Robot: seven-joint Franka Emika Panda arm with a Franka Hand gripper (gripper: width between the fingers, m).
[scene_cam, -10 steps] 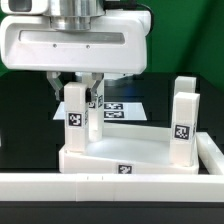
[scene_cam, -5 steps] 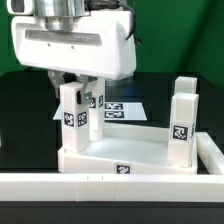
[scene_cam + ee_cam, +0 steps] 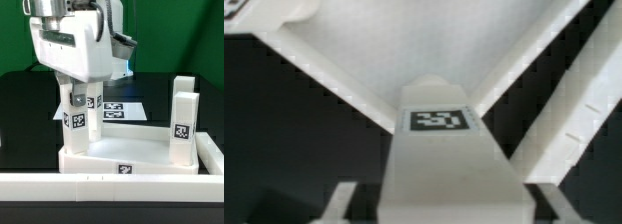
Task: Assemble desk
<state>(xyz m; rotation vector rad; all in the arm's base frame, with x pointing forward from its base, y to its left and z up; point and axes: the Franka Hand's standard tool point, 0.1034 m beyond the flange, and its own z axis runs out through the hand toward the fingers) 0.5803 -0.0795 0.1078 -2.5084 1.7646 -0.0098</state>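
The white desk top [image 3: 125, 152] lies flat against the front wall. One white tagged leg [image 3: 73, 128] stands upright in the corner socket at the exterior view's left. A second leg [image 3: 182, 115] stands in the corner on the exterior view's right. My gripper [image 3: 82, 100] comes down from above, and its fingers close on the upper part of the left leg. In the wrist view the leg [image 3: 445, 150] fills the space between the two fingers [image 3: 345, 200], with the desk top [image 3: 420, 50] beyond it. The other legs stand behind these two in the exterior view.
The long white rail wall [image 3: 100, 190] runs along the front and turns up the exterior view's right side [image 3: 213, 152]. The marker board [image 3: 125, 110] lies flat on the black table behind the desk top.
My hand has turned about its vertical axis. The left leg has turned with it and stayed in its corner. The right leg and desk top have not moved.
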